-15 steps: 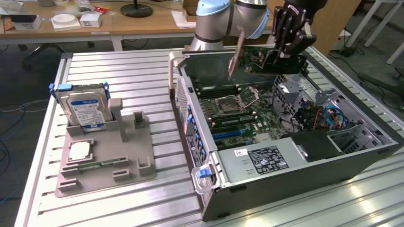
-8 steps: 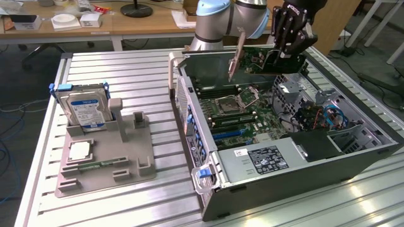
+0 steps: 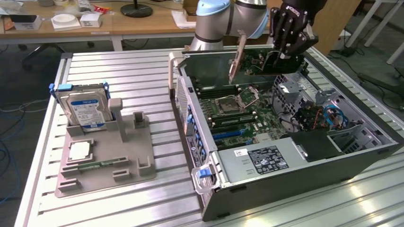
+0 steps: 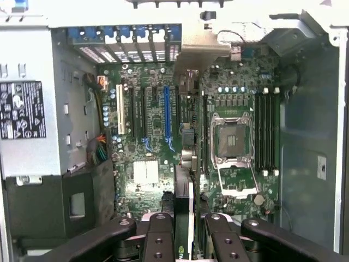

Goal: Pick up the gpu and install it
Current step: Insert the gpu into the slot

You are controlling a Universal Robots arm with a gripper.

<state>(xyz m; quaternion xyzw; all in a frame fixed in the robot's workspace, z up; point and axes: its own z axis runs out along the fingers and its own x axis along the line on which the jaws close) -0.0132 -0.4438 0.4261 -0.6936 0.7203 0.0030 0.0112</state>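
Black gripper [image 3: 281, 56] has the gpu [image 3: 254, 64] pinched between its fingers. The jaws are closed onto the card, not all the way together since the board sits in the gap. The card hangs on edge in the air over the open case [image 3: 353, 151], at the end nearest the arm. It's above the motherboard [image 3: 246, 113], clear of it and not seated in any slot. Its metal bracket [image 3: 239, 54] shows as a long tilted coppery strip on the exterior view's left of the gripper.

From the wrist cam you're looking straight down the card. The gpu [image 4: 183, 191] is a dark strip edge-on between the two fingers [image 4: 159, 234], with a bit of green logo right at the grip. Below it is the motherboard [image 4: 152, 164] with the cpu socket [image 4: 232, 139]. A blue slot [image 4: 166, 112] and a white slot [image 4: 119, 109] run roughly parallel to the card.

Over on the slatted metal table [image 3: 126, 71], on the exterior view's left, there's a grey tray [image 3: 126, 165]. A hard drive [image 3: 85, 109] stands upright in it, well apart from the case.
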